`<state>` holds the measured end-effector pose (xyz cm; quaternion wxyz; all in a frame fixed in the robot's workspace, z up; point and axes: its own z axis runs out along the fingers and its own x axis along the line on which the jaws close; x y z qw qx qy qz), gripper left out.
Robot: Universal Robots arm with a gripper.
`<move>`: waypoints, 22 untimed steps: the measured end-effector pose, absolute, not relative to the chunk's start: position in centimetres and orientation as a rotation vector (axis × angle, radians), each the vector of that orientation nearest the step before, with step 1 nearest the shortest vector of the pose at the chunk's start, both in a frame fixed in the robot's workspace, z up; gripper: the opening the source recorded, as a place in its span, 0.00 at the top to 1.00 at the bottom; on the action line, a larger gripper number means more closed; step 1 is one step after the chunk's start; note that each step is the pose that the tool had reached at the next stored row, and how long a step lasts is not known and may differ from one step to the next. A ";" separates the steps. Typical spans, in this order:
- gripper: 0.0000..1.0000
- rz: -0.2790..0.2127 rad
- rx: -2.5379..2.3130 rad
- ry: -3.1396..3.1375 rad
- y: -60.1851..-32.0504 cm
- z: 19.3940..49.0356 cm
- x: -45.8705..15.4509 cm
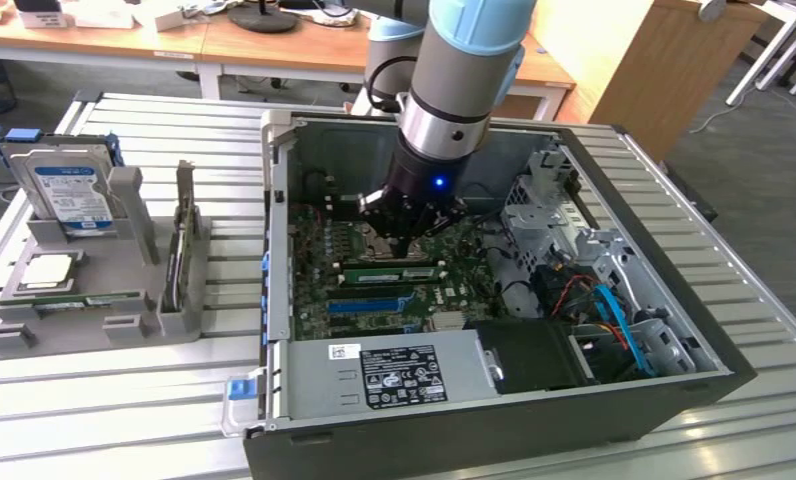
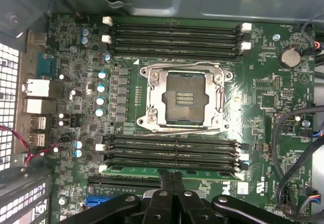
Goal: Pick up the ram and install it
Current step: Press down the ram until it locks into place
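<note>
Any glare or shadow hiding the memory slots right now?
Wrist view: even light, memory slots readable, the shut gripper dark at the ram. Exterior view: arm shadows the motherboard; mild glare on the slatted table.

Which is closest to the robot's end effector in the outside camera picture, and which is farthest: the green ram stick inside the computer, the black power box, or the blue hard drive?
From the end effector:
1. The ram: just under it, on the motherboard.
2. The power supply: at the case's near edge.
3. The hard drive: farthest, upright in the grey holder at the exterior view's left, outside the case.
</note>
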<state>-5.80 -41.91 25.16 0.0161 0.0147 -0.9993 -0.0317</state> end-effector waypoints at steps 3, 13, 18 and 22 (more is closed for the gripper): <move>0.89 -0.099 0.046 -3.107 -41.9 25.2 -5.8; 0.89 -0.100 0.046 -3.107 -41.9 25.3 -5.8; 0.89 -0.100 0.046 -3.107 -41.9 25.3 -5.8; 0.89 -0.099 0.046 -3.107 -41.9 25.3 -5.6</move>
